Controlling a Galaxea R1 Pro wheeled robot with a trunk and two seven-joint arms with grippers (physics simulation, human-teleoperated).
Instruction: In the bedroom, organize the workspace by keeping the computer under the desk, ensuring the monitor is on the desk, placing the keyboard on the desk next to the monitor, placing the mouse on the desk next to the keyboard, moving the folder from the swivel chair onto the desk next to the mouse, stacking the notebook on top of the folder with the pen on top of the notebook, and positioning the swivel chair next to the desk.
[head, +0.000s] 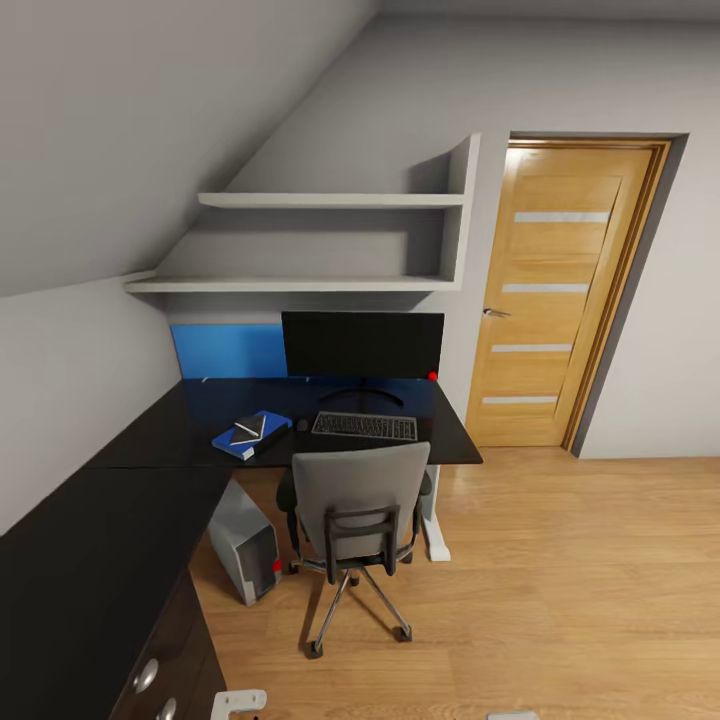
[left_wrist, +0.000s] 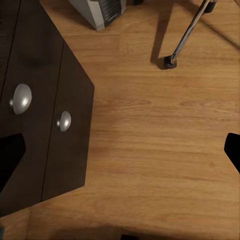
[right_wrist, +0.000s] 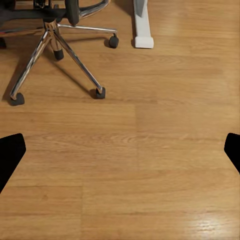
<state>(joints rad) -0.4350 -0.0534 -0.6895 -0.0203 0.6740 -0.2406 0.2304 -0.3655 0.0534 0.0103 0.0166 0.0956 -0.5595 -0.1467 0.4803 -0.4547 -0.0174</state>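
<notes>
1. Desk (head: 120, 500): black L-shaped top with white legs; its dark drawer unit (left_wrist: 55, 125) carries round silver knobs (left_wrist: 22, 97).
2. Monitor (head: 362, 345): wide black screen on a black stand, red dot at one lower corner, upright at the back of the desk.
3. Keyboard (head: 364, 427): black keys, grey frame, flat on the desk just in front of the monitor.
4. Mouse (head: 302, 425): small and black, just beside the keyboard.
5. Folder (head: 248, 437): bright blue, flat on the desk near the mouse; the dark grey notebook (head: 249, 428) lies on top. Pen: too small to tell.
6. Computer (head: 243, 541): silver-grey tower on the floor under the desk.
7. Chair (head: 358, 505): grey back, pulled up to the desk.
8. Left gripper (left_wrist: 122, 160) and right gripper (right_wrist: 120, 155): jaws apart, holding nothing, over the wood floor (right_wrist: 150, 165).
</notes>
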